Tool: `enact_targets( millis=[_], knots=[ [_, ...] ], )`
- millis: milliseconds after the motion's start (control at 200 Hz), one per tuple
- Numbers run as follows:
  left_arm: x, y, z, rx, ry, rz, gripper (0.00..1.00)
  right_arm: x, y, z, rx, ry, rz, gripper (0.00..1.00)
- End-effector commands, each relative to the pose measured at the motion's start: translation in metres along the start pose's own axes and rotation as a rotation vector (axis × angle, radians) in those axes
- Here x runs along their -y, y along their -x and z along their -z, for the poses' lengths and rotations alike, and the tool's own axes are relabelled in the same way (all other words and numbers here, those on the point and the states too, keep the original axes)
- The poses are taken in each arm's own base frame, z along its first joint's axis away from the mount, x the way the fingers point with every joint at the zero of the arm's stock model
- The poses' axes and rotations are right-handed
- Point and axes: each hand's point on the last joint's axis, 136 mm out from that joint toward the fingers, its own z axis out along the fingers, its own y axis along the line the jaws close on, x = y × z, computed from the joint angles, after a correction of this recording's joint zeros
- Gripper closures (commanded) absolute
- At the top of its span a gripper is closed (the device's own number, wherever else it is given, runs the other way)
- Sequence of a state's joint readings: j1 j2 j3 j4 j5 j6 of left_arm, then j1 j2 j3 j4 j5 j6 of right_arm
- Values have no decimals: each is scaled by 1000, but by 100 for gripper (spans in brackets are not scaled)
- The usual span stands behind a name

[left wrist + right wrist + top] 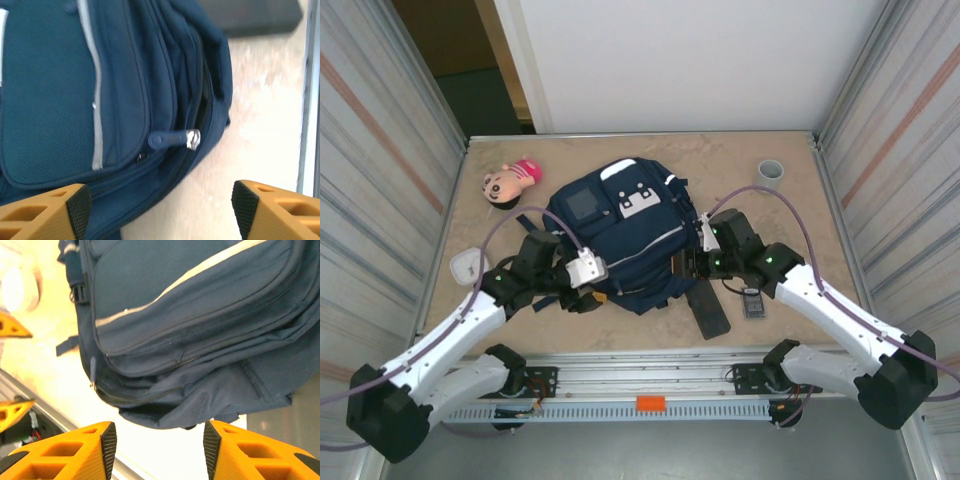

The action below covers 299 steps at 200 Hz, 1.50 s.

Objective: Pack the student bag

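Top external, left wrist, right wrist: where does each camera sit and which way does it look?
Top external: above and behind the arms, looking down at the large navy blue fabric backpack on the beige table; left gripper and right gripper show.
Left wrist: on the left arm, facing the backpack's zipper side; own orange fingers open.
Right wrist: on the right arm, facing the backpack's lower edge; own orange fingers open.
Shared: both wrist views catch the backpack's thin white stripe.

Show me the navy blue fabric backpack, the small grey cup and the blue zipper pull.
Navy blue fabric backpack [630,265]: top view, front pocket.
Small grey cup [770,179]: top view, wall.
Blue zipper pull [170,138]: left wrist view, stem.
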<state>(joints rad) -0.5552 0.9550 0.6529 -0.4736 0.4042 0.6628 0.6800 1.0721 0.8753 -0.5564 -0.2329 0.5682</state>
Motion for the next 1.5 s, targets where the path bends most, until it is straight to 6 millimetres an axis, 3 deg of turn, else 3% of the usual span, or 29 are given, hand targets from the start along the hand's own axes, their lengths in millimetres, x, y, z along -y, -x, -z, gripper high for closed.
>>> enact_targets(
  millis=[0,251,511,732,817,1057,1318,1493],
  knots=[
    [1,-19,-7,-95,-35,-186,23,-18,-8,6,-13,27,87,50],
    [-17,-32,-39,-131,-11,-278,23,-45,-4,-14,12,145,34,46],
    [-11,-48,-62,-141,-35,-327,40,-47,9,-21,59,146,-14,46],
    [-10,-40,-61,-132,-50,-309,90,-42,12,-27,61,92,-14,45],
    [-6,-29,-56,-84,-48,-317,100,-43,13,-29,60,84,-11,45],
    [0,0,-40,46,-39,-334,100,-75,5,-59,-34,157,36,40],
    [-2,6,-36,77,-14,-336,100,-79,12,-90,-85,117,-14,40],
    [-4,12,-34,100,-4,-332,100,-85,12,-106,-106,62,62,40]
  ],
)
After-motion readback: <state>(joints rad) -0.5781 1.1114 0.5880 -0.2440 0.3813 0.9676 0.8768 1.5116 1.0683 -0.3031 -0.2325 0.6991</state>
